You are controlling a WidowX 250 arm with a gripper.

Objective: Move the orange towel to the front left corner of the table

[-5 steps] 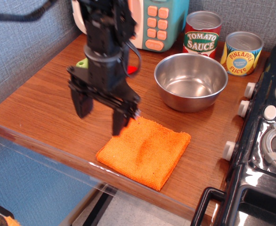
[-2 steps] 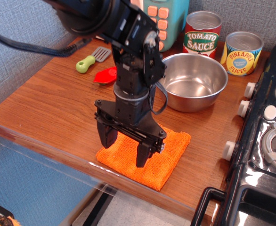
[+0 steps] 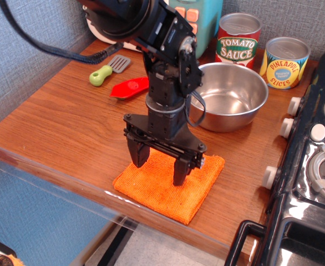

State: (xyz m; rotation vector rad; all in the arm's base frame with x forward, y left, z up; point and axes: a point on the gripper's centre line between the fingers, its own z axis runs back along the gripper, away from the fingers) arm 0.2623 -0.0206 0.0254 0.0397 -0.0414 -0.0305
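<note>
The orange towel [image 3: 162,191] lies flat and folded on the brown wood-grain table [image 3: 57,122], near the clear plastic front edge, right of the middle. My black gripper [image 3: 160,168] points straight down over the towel's middle. Its two fingers are spread apart, with the tips at or just above the cloth. Nothing is held between them. The arm hides the back part of the towel.
A steel bowl [image 3: 226,95] stands behind the towel. Tomato sauce [image 3: 238,40] and pineapple [image 3: 284,62] cans stand at the back. A red utensil [image 3: 130,87] and a green-handled spatula [image 3: 108,69] lie back left. A black toy stove [image 3: 312,166] is at right.
My gripper has moved right and down from the left of the towel to over its middle, then shifted slightly right. The fingers stay open. The towel has not moved.
</note>
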